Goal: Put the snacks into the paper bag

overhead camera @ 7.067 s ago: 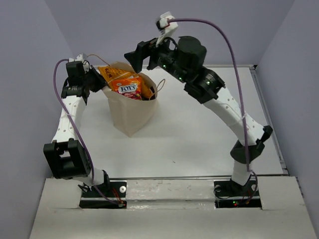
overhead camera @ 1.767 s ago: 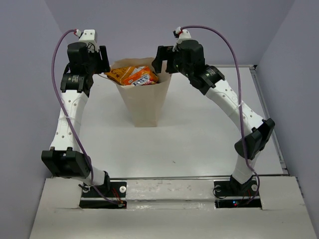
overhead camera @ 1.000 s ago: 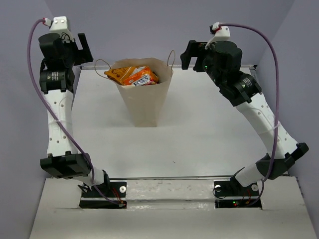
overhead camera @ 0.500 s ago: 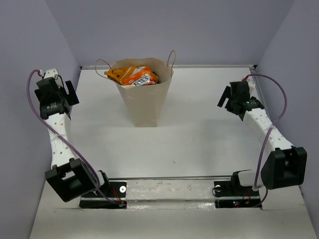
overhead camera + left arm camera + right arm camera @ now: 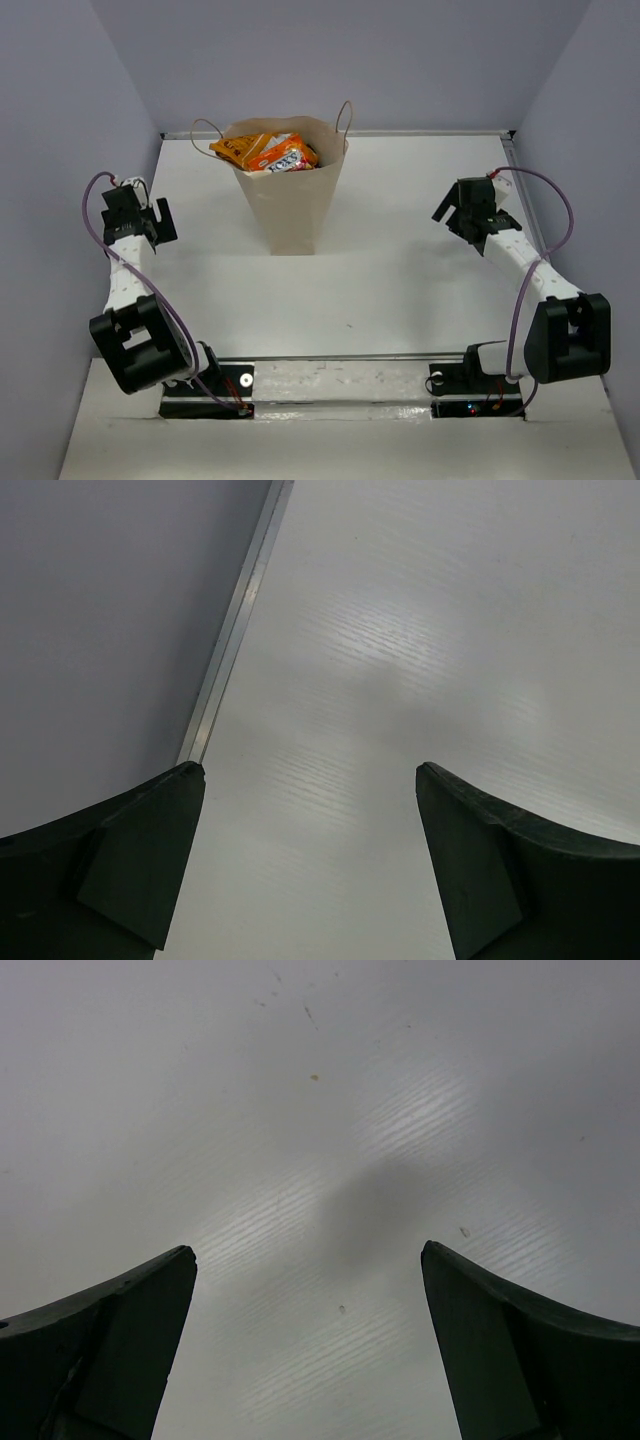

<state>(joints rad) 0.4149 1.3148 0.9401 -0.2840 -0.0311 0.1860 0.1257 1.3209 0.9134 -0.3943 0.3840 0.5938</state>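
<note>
The tan paper bag (image 5: 291, 205) stands upright at the back middle of the table, its cord handles up. Orange and red-orange snacks (image 5: 268, 152) poke out of its mouth; any others inside are hidden. My left gripper (image 5: 158, 222) hangs low at the table's left side, well away from the bag. It is open, with only bare table between its fingers (image 5: 140, 855). My right gripper (image 5: 447, 208) is low at the right side, also open and empty, its fingers (image 5: 505, 1335) wide over the table.
A metal rail (image 5: 232, 640) runs along the table's left edge where it meets the purple wall (image 5: 90, 630). The white table (image 5: 380, 270) is walled on three sides. Both arm bases (image 5: 205, 385) sit at the near edge.
Both arms have come down and away from the bag to the table's sides, folding back toward their bases. The bag has shifted a little right and back and now stands upright, its snacks lower in its mouth. The left gripper has opened; the right stays open.
</note>
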